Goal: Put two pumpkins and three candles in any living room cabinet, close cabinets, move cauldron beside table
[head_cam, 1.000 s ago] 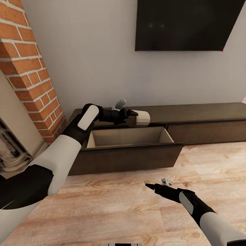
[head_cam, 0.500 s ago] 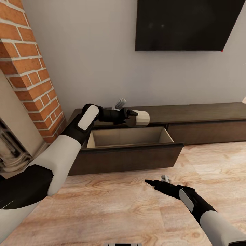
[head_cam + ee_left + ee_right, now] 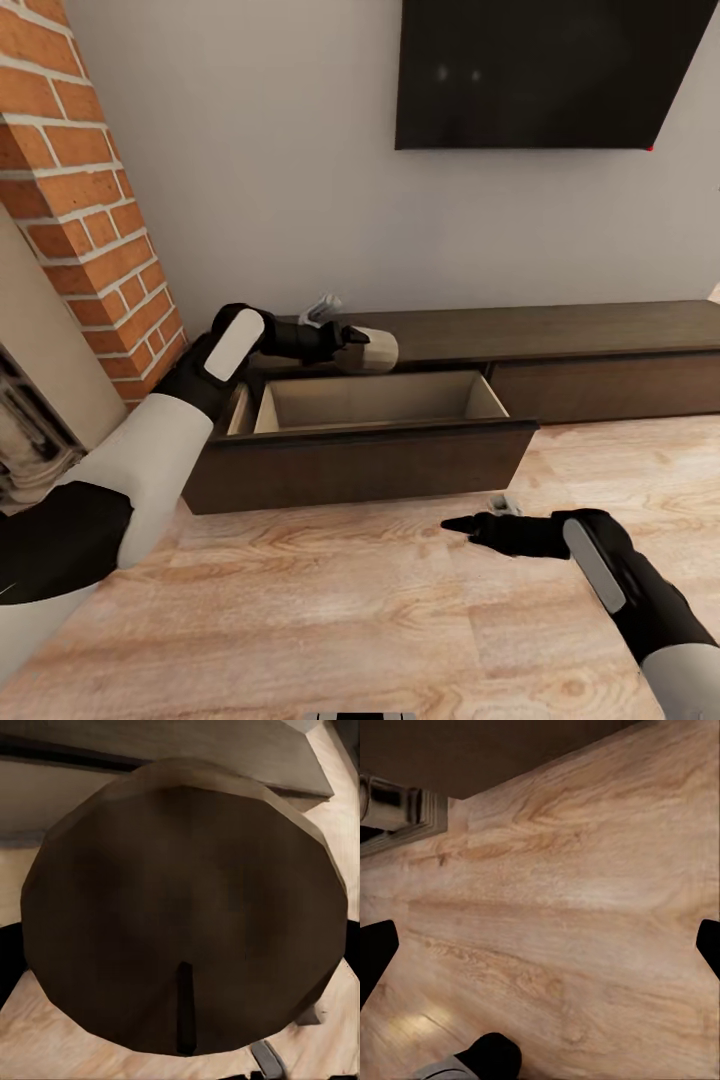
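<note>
A stubby tan candle (image 3: pixel 375 351) lies sideways in my left gripper (image 3: pixel 358 345), which is shut on it just above the back left of the open drawer (image 3: pixel 370 400). That drawer belongs to the long dark-brown cabinet (image 3: pixel 600 335), and its pale inside looks empty. In the left wrist view the candle's (image 3: pixel 187 907) dark round top and small wick face the camera. My right gripper (image 3: pixel 472 515) hovers low over the wooden floor in front of the drawer, open with nothing between its fingers (image 3: pixel 375 952).
A black TV (image 3: pixel 540 70) hangs on the wall above the cabinet. A red brick column (image 3: pixel 80 200) stands to the left of it. The cabinet's right panel (image 3: pixel 600 385) is shut. Light wooden floor (image 3: pixel 350 600) spreads in front.
My left arm has drawn back to the left with the candle, still over the drawer. My right arm has swung right, and its gripper now points left along the floor.
</note>
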`<state>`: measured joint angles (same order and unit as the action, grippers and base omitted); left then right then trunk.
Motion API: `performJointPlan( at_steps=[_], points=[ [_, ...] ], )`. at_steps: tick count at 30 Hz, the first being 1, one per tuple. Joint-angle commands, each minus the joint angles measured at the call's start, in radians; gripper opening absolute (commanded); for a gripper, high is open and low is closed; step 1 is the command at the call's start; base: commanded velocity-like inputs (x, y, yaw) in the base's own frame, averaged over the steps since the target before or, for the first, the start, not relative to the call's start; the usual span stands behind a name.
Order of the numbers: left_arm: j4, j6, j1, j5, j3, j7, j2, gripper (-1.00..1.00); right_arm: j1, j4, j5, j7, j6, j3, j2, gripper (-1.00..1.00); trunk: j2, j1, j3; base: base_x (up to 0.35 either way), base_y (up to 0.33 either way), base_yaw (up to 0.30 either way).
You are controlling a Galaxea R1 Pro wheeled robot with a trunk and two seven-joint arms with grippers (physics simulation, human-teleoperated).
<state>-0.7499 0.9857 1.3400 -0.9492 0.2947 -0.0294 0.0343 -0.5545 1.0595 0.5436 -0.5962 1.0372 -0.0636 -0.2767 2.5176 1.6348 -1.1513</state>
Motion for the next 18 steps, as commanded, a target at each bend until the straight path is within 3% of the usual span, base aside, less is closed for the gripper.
performJointPlan(
  at_steps=[1, 2, 3, 5, 6, 8, 9, 11, 13, 16, 18],
  points=[
    [0.0, 0.003, 0.001, -0.008, 0.0, -0.003, -0.003, -1.0, -0.008, 0.004, -0.006, 0.015, 0.01, 0.01, -0.001, 1.0, 0.0, 0.0, -0.001, 0.0, 0.0, 0.0],
    [0.0, 0.003, 0.001, -0.008, -0.001, 0.002, -0.008, -1.0, -0.027, 0.011, -0.003, 0.064, 0.01, 0.025, -0.002, 1.0, 0.0, 0.0, -0.001, 0.0, 0.0, 0.0],
    [0.0, 0.005, 0.001, -0.007, -0.001, 0.033, -0.021, -1.0, -0.076, 0.027, 0.007, 0.155, 0.01, 0.041, -0.003, 1.0, 0.0, 0.0, -0.001, 0.0, 0.0, 0.0],
    [0.0, 0.01, 0.001, -0.007, -0.002, 0.083, -0.029, -1.0, -0.125, 0.037, 0.032, 0.217, 0.01, 0.047, -0.004, 1.0, 0.0, 0.0, -0.001, 0.0, 0.0, 0.0],
    [0.0, 0.017, 0.001, -0.007, -0.001, 0.116, -0.033, -1.0, -0.171, 0.041, 0.07, 0.28, 0.01, 0.048, -0.004, 1.0, 0.0, 0.0, -0.001, 0.0, 0.0, 0.0],
    [0.0, 0.021, 0.001, -0.007, -0.001, 0.128, -0.035, -1.0, -0.206, 0.042, 0.102, 0.335, 0.01, 0.047, -0.004, 1.0, 0.0, 0.0, -0.001, 0.0, 0.0, 0.0],
    [0.014, 0.025, 0.001, -0.006, 0.0, 0.136, -0.037, -1.0, -0.266, 0.042, 0.152, 0.424, 0.01, 0.04, -0.004, 1.0, 0.0, 0.0, -0.001, 0.0, 0.0, 0.0],
    [0.034, 0.026, 0.001, -0.006, 0.0, 0.138, -0.036, -1.0, -0.307, 0.035, 0.169, 0.457, 0.01, 0.019, -0.004, 1.0, 0.0, 0.0, -0.001, 0.0, 0.0, 0.0],
    [0.106, 0.026, 0.002, -0.006, 0.003, 0.14, -0.034, -1.0, -0.414, -0.045, 0.184, 0.489, 0.01, -0.07, -0.004, 1.0, 0.0, 0.0, -0.001, 0.0, 0.0, 0.0],
    [0.154, 0.026, 0.004, -0.001, 0.005, 0.141, -0.03, -1.0, -0.5, -0.134, 0.186, 0.495, 0.01, -0.112, -0.002, 1.0, 0.0, 0.0, -0.001, 0.0, 0.0, 0.0],
    [0.197, 0.028, 0.006, 0.018, 0.008, 0.143, -0.027, -1.0, -0.579, -0.219, 0.186, 0.497, 0.01, -0.18, 0.0, 1.0, 0.0, 0.0, -0.001, 0.0, 0.0, 0.0]
  ],
)
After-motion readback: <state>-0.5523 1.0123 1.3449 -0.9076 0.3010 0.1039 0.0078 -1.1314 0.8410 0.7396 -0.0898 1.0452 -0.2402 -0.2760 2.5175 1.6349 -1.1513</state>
